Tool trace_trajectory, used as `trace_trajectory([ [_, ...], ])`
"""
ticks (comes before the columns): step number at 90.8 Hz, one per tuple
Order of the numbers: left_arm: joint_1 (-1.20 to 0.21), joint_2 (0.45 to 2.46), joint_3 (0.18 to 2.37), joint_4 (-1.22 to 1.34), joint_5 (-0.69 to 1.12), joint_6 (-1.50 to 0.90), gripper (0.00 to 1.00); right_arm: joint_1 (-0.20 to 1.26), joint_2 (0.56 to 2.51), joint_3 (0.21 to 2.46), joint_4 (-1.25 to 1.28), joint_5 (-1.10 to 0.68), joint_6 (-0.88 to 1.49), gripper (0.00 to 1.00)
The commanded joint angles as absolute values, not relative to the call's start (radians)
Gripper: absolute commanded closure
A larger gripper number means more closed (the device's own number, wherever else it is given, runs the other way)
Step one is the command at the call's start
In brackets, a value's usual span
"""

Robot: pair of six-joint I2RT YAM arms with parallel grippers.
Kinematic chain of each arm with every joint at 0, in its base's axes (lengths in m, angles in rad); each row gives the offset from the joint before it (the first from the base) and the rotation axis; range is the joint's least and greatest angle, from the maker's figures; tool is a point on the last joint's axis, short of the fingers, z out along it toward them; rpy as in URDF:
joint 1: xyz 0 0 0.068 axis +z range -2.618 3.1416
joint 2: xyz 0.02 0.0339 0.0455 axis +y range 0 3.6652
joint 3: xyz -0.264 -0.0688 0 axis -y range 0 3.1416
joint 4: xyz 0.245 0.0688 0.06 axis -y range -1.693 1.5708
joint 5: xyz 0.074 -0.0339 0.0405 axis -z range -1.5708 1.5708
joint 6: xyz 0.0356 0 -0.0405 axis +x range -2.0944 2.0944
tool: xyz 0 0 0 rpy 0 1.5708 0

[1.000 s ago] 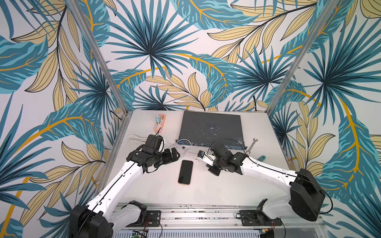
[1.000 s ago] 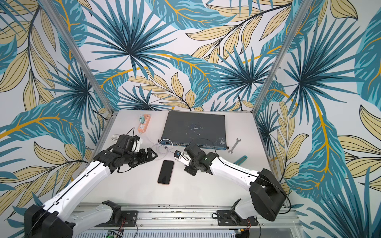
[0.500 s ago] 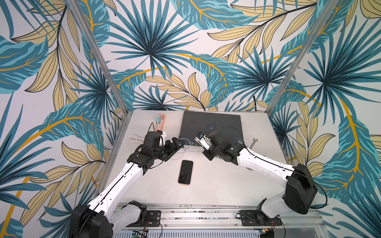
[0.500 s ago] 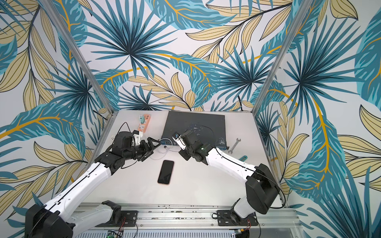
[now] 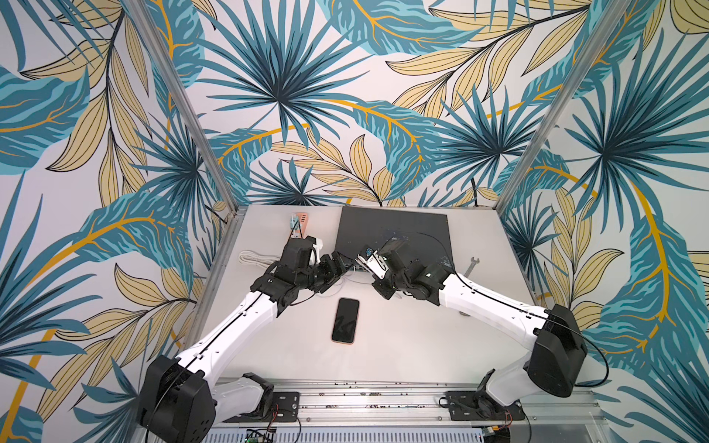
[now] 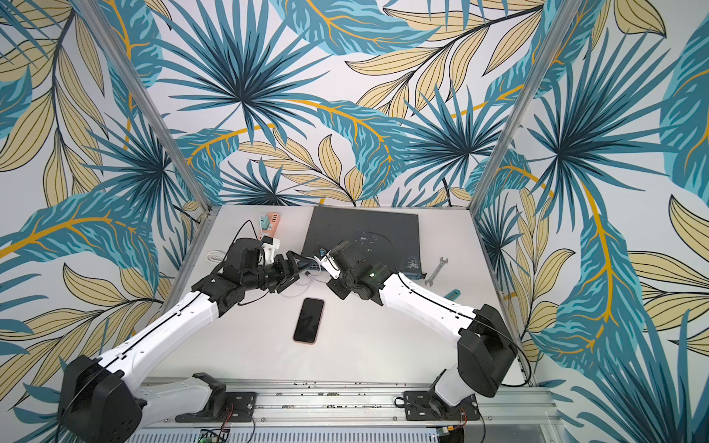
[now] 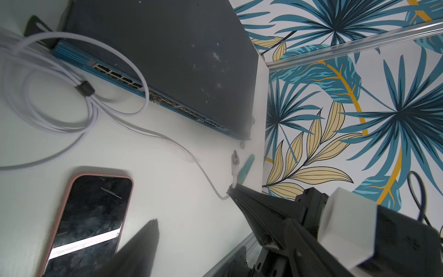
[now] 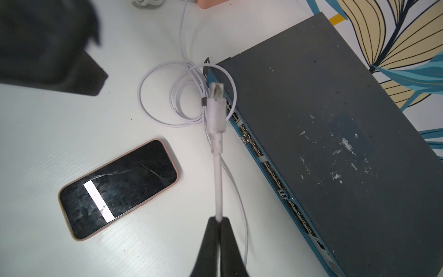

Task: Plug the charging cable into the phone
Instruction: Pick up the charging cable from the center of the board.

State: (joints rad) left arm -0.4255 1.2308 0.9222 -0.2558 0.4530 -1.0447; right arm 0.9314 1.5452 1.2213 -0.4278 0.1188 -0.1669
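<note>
While hovering above the white tabletop [image 5: 403,345], pinched the long, thin white charging cable [image 8: 217,182] between the closed black fingers of the right gripper [image 8: 218,219], just behind the plug. Left the small silver connector tip [image 8: 216,89] jutting past the fingertips in the air, seen against the front corner of the large dark grey metal network switch box [image 8: 335,144]. Trailed the rest of the cable down to loose loops on the table beside that corner, bound at one spot by a small dark tie [image 8: 204,101]. Held the left gripper [image 5: 344,264] close opposite the right one, jaws apart with nothing between them; showed up only as a dark blur in the right wrist view. Found the flat, rounded, pinkish-gold-edged, black-glass phone [image 5: 345,320] lying face up on the table in both top views, nearer the robot's base than either gripper, apart from the connector tip and not plugged in. Caught a bright streak of reflected light across its screen in both wrist views. Noted too, towards the back wall, a salmon-pink plastic power strip [image 5: 299,224], a tightly bundled thicker white cord [image 5: 255,257] beside the left wrist, and a silver open-ended wrench [image 5: 472,265] off the switch's right end.
</note>
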Motion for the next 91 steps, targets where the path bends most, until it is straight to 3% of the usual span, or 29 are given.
trace_trajectory([
  [1,-0.437,1.258,0.968,-0.212,0.466,-1.041,0.2,0.945,1.536,1.239,-0.463,0.109,-0.145,1.0],
  [91,-0.444,1.39,1.039,-0.219,0.488,-1.052,0.58,0.988,1.528,1.268,-0.497,0.11,-0.121,1.0],
])
